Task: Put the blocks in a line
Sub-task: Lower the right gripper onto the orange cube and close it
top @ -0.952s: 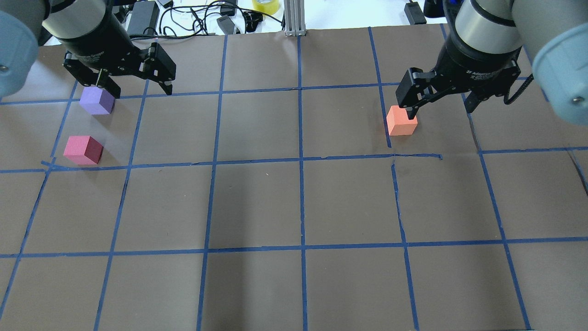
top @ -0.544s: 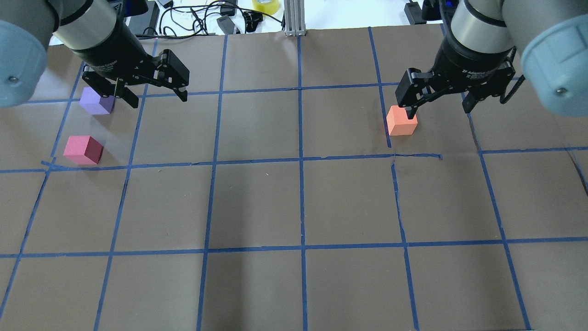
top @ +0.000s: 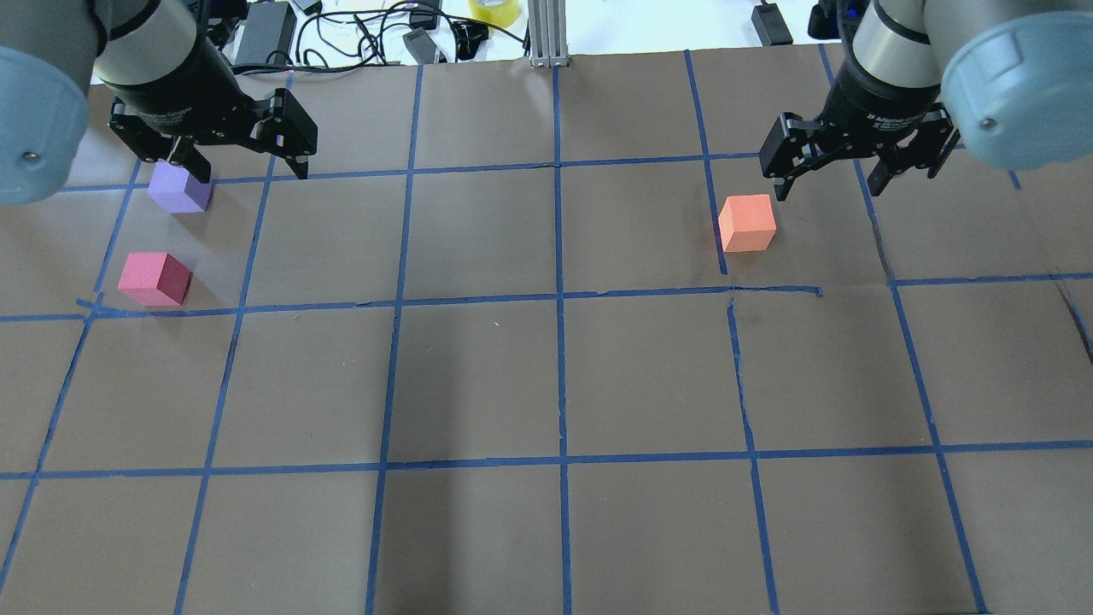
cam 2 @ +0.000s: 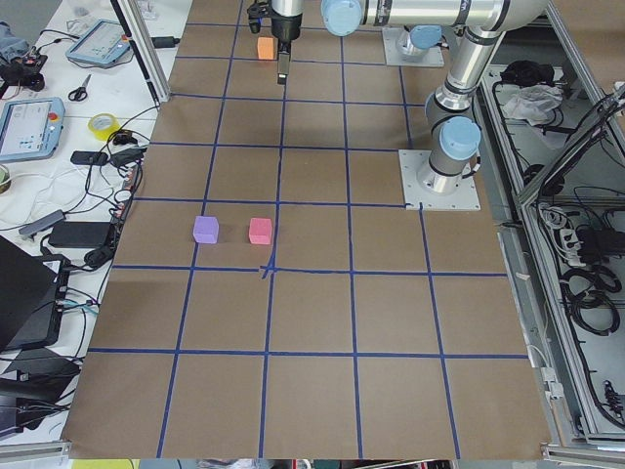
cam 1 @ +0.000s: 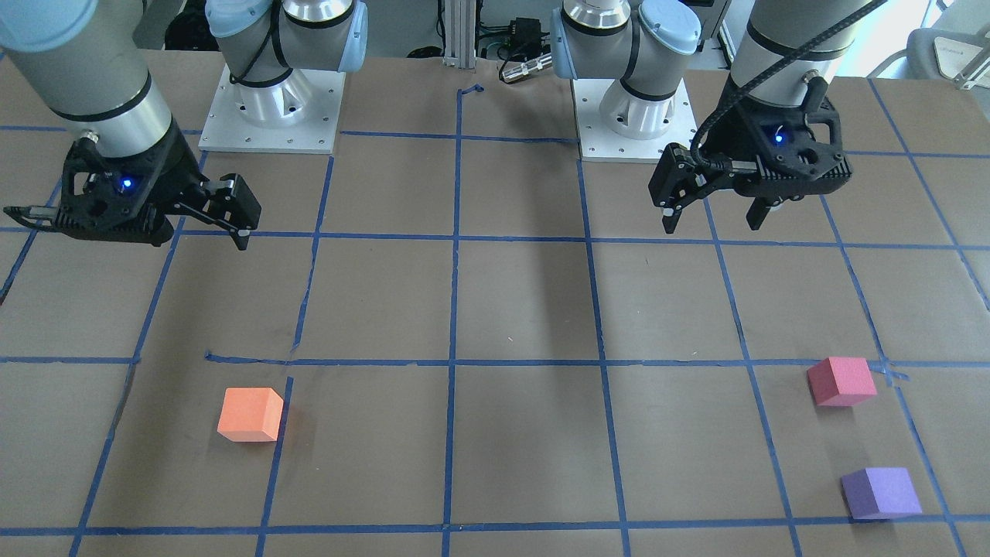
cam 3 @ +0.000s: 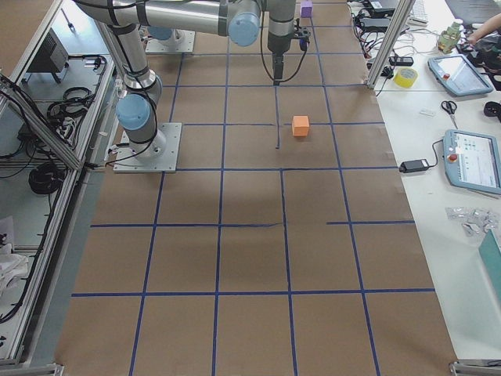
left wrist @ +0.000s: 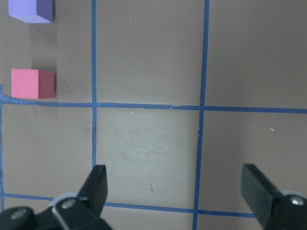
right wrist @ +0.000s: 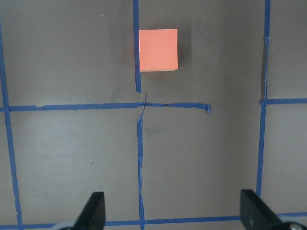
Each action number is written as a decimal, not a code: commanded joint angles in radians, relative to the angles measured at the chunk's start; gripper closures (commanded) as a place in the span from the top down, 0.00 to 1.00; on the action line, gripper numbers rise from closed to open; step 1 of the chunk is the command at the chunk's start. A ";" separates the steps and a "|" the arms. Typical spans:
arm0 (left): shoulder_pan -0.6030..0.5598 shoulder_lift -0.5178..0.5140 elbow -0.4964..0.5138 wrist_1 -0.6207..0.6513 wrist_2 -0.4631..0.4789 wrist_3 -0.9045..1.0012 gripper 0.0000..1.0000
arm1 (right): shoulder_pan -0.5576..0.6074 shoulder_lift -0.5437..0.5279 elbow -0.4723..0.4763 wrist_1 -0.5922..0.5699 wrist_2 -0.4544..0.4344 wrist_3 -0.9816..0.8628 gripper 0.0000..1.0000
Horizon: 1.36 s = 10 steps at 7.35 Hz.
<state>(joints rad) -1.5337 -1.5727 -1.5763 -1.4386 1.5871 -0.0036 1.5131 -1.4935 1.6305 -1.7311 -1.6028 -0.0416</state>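
Observation:
The orange block [top: 747,223] sits on the brown table right of centre, also in the right wrist view [right wrist: 158,50]. The purple block [top: 179,188] and the pinkish-red block [top: 154,278] sit close together at the far left, both in the left wrist view, purple [left wrist: 31,10] and pinkish-red [left wrist: 32,83]. My left gripper [top: 250,172] is open and empty, raised just right of the purple block. My right gripper [top: 829,192] is open and empty, raised just right of the orange block. All three blocks lie apart from the fingers.
Blue tape lines [top: 559,299] divide the brown table into squares. Cables, power bricks and a yellow tape roll [top: 493,10] lie past the far edge beside an aluminium post [top: 545,34]. The two arm bases [cam 1: 271,108] stand at the robot's side.
My right gripper has moved right and away from the orange block. My left gripper swung right, then back left near the purple block. The blocks have not moved.

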 commanded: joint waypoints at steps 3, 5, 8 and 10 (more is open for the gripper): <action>0.009 0.002 0.013 -0.043 -0.041 0.026 1.00 | -0.002 0.223 0.023 -0.268 0.000 0.008 1.00; 0.004 0.005 0.013 -0.033 0.034 0.033 1.00 | -0.002 0.285 0.023 -0.372 -0.003 -0.006 1.00; 0.010 -0.003 0.009 -0.023 0.019 0.116 1.00 | -0.002 0.347 0.015 -0.406 -0.002 -0.001 1.00; 0.009 -0.001 0.013 -0.031 -0.007 0.113 1.00 | -0.002 0.401 0.011 -0.450 0.000 -0.004 1.00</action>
<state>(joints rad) -1.5257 -1.5748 -1.5656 -1.4675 1.5912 0.1018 1.5110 -1.1268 1.6433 -2.1506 -1.6037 -0.0448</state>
